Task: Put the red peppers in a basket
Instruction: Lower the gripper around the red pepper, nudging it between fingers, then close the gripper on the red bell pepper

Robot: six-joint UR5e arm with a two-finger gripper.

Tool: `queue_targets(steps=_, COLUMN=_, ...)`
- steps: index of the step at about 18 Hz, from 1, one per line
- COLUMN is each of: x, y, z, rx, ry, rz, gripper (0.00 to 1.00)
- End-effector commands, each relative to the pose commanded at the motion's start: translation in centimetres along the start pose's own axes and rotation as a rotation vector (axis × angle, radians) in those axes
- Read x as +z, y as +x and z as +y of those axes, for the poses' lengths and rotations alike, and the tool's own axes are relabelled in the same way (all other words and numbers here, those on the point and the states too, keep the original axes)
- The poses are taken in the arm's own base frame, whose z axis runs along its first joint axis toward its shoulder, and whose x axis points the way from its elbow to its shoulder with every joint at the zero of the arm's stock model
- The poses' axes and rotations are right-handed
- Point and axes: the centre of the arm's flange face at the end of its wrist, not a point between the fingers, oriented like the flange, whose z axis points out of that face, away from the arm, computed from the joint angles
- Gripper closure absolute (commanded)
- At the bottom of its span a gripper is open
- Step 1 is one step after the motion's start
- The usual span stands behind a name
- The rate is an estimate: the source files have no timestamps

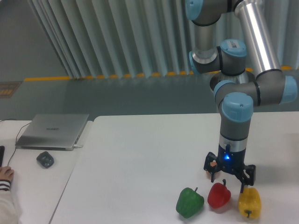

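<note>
The red pepper (218, 196) sits on the white table (140, 154) near the front edge, between a green pepper (189, 202) and a yellow pepper (249, 202). My gripper (228, 182) hangs just above and behind the red pepper, pointing down. Its fingers are spread open and hold nothing. No basket is in view.
A closed laptop (52, 131) and a dark mouse (45, 159) lie on the side table at left. A person's hand (5, 175) rests at the left edge. The arm's base stands at the back right.
</note>
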Motion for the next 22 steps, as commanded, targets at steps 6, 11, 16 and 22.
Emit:
queue_targets(steps=6, x=2.1, y=1.5, z=-0.6, rx=0.026, ry=-0.023, rz=0.016, gripper=0.0)
queue_targets(steps=11, x=2.8, y=2.0, z=-0.7, rx=0.037, ry=-0.03, rz=0.022, gripper=0.0)
queue_targets(steps=16, x=4.4, y=1.7, z=-0.5, rx=0.04, ry=-0.058, rz=0.012, gripper=0.0)
queue_targets(steps=22, x=4.5, y=1.7, z=-0.6, rx=0.044, ry=-0.061, rz=0.007, gripper=0.07)
